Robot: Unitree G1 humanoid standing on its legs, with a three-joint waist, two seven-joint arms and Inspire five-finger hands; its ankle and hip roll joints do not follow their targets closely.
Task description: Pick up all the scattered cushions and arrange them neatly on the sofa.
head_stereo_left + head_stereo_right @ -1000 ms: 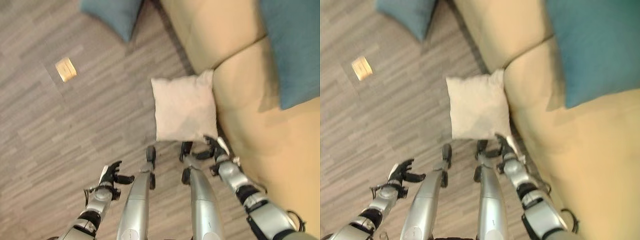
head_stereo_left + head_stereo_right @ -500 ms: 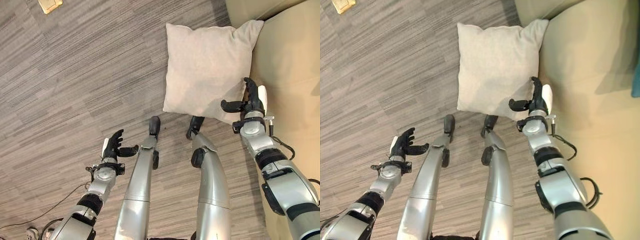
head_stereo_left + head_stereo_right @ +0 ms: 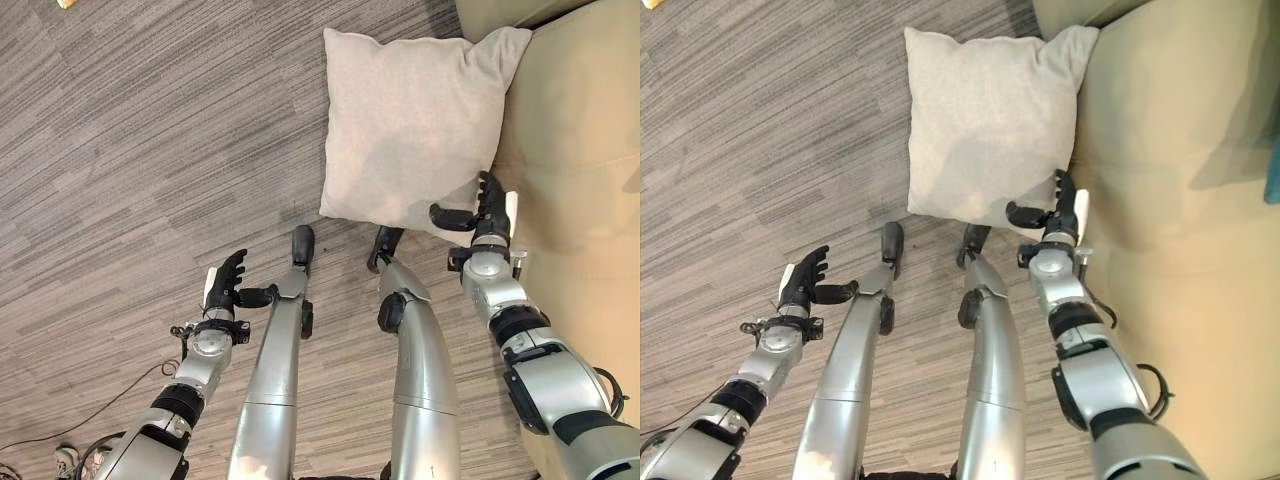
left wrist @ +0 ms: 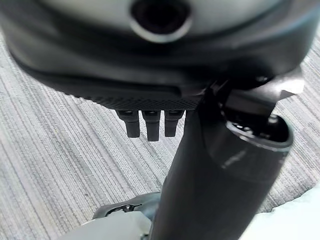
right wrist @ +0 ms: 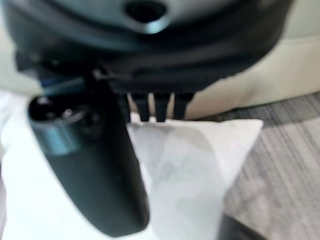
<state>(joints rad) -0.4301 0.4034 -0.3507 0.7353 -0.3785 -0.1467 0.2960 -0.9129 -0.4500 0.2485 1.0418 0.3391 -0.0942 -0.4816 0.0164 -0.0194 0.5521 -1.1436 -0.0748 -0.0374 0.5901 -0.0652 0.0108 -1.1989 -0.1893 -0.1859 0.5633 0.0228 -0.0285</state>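
Beige cushion (image 3: pixel 412 125) is met at its near edge by the spread right hand (image 3: pixel 486 212); left hand (image 3: pixel 226 288) is held spread above carpet (image 3: pixel 120 180)

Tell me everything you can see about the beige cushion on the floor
The beige cushion is square, plump and soft-looking, in plain woven fabric with pointed corners and faint creases. It lies on the grey striped carpet, with its right edge and far corner against the tan sofa. The right hand sits at its near right corner, fingers straight and thumb out over the edge, not closed on it. The left hand is open, well clear of it.
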